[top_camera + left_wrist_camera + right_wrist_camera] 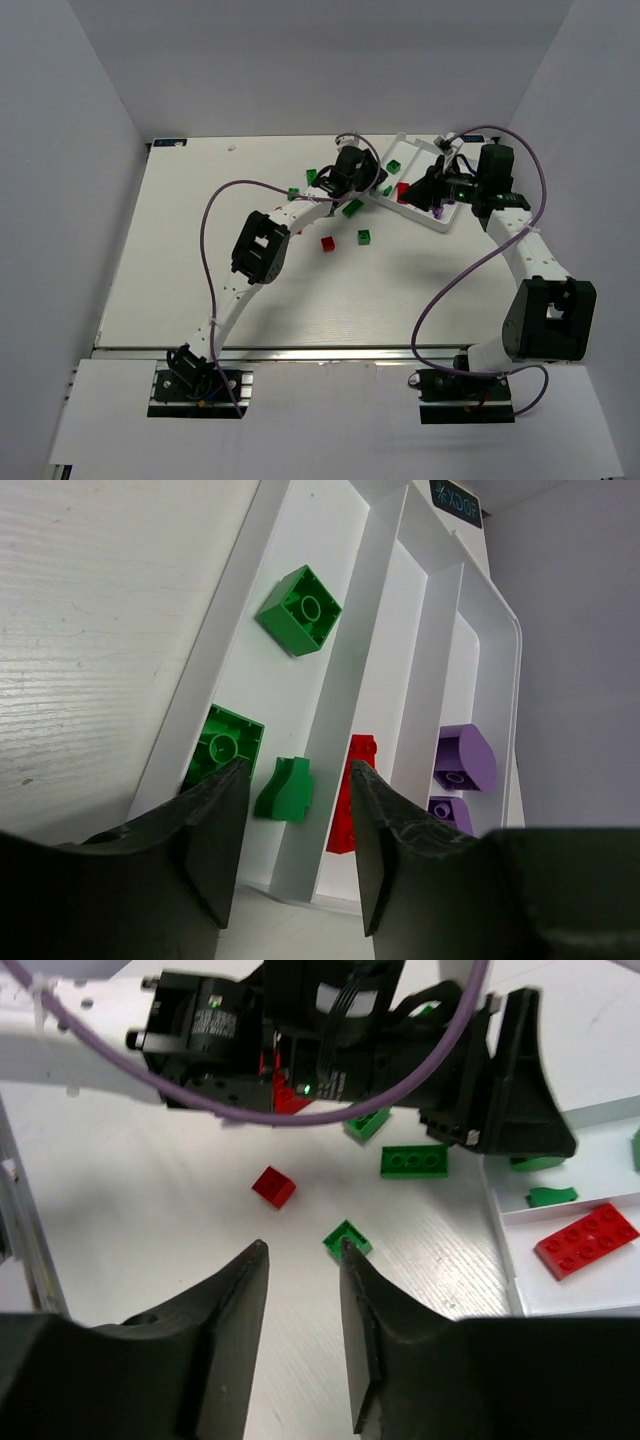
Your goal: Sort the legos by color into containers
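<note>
The white three-compartment tray (pixel 445 222) lies at the back right. In the left wrist view the tray (pixel 345 680) holds three green bricks (pixel 300 610) in its left compartment, a red brick (pixel 355 790) in the middle one and two purple bricks (pixel 465 757) in the right one. My left gripper (pixel 298 772) is open and empty, just above the tray's near end (pixel 372 188). My right gripper (pixel 300 1250) is open and empty, above the table beside a small green brick (pixel 347 1238) and over the tray in the top view (pixel 420 192).
Loose bricks lie on the table left of the tray: a red one (pixel 327 243), green ones (pixel 365 237) (pixel 352 208) (pixel 311 176). The right wrist view shows a red cube (pixel 273 1186), a long green brick (pixel 414 1161) and the left arm's black gripper (pixel 520 1080) close above.
</note>
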Available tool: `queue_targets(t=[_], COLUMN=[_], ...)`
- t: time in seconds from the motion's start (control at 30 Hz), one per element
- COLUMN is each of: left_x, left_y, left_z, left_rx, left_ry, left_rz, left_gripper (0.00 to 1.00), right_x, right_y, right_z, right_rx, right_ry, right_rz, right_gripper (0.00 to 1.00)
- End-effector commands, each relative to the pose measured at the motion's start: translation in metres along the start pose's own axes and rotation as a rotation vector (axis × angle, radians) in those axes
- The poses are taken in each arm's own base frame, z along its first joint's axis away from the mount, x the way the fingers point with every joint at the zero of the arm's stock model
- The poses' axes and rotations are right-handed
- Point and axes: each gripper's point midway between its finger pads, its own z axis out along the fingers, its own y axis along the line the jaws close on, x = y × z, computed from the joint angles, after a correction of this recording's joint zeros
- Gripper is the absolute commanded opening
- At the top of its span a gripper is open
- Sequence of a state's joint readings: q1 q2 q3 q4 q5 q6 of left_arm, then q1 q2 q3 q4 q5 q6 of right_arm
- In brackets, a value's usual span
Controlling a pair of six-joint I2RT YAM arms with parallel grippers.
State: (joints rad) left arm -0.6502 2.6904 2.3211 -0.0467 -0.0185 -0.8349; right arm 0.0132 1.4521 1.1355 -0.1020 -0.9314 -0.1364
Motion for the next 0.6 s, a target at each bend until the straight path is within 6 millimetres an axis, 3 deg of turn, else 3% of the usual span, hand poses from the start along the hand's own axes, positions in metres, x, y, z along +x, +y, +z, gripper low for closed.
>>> queue_targets(t=[0.0,0.03,0.07,0.1,0.17,0.2,0.23,0.27,0.3,0.33,0.37,0.4,0.43,0.47,0.5,0.53,0.57], left_x=[-0.08,-0.089,-0.113,-0.113,-0.133,-0.162,-0.151,-0.157,-0.185,-0.166,-0.168,-0.191,-0.19,-0.171,-0.168,-0.179,-0.156], left_y=[-0.071,-0.072,-0.088,-0.073,-0.075,-0.088,-0.065,-0.059,-0.069,-0.036,-0.028,-0.031,-0.021,0.019,0.03,0.024,0.052], left_z=[-0.045,-0.051,-0.071,-0.075,-0.096,-0.124,-0.13,-0.142,-0.177,-0.183,-0.198,-0.234,-0.249,-0.258,-0.273,-0.304,-0.313], left_rx=[0.099,0.087,0.109,0.071,0.072,0.087,0.034,0.019,0.034,-0.028,-0.039,-0.028,-0.047,-0.124,-0.153,-0.148,-0.217], left_ry=[-0.15,-0.171,-0.214,-0.208,-0.245,-0.295,-0.268,-0.279,-0.337,-0.293,-0.3,-0.356,-0.36,-0.318,-0.324,-0.372,-0.33], left_rz=[0.023,0.04,0.046,0.054,0.085,0.096,0.119,0.125,0.121,0.119,0.109,0.091,0.086,0.076,0.071,0.07,0.072], left_gripper=[0.54,0.53,0.51,0.49,0.41,0.37,0.29,0.24,0.19,0.15,0.12,0.12,0.13,0.25,0.37,0.5,0.65], right_x=[-0.01,-0.009,-0.008,-0.005,-0.001,0.008,0.007,0.012,0.017,0.02,0.026,0.033,0.034,0.041,0.049,0.052,0.056], right_y=[0.022,0.024,0.025,0.035,0.035,0.041,0.043,0.047,0.045,0.048,0.055,0.051,0.05,0.059,0.052,0.05,0.055], right_z=[-0.008,-0.009,-0.009,-0.011,-0.011,-0.012,-0.011,-0.005,-0.001,0.001,0.011,0.016,0.023,0.036,0.043,0.051,0.07], right_rx=[-0.097,-0.112,-0.133,-0.181,-0.213,-0.235,-0.244,-0.265,-0.261,-0.267,-0.289,-0.25,-0.234,-0.246,-0.171,-0.133,-0.12], right_ry=[-0.008,-0.003,-0.001,0.007,0.014,0.043,0.055,0.079,0.108,0.135,0.167,0.218,0.235,0.267,0.325,0.348,0.364], right_rz=[-0.107,-0.125,-0.181,-0.18,-0.259,-0.24,-0.272,-0.284,-0.321,-0.319,-0.326,-0.324,-0.339,-0.351,-0.324,-0.32,-0.338], right_gripper=[0.43,0.48,0.5,0.52,0.63,0.65,0.67,0.67,0.67,0.67,0.66,0.66,0.64,0.64,0.63,0.62,0.62])
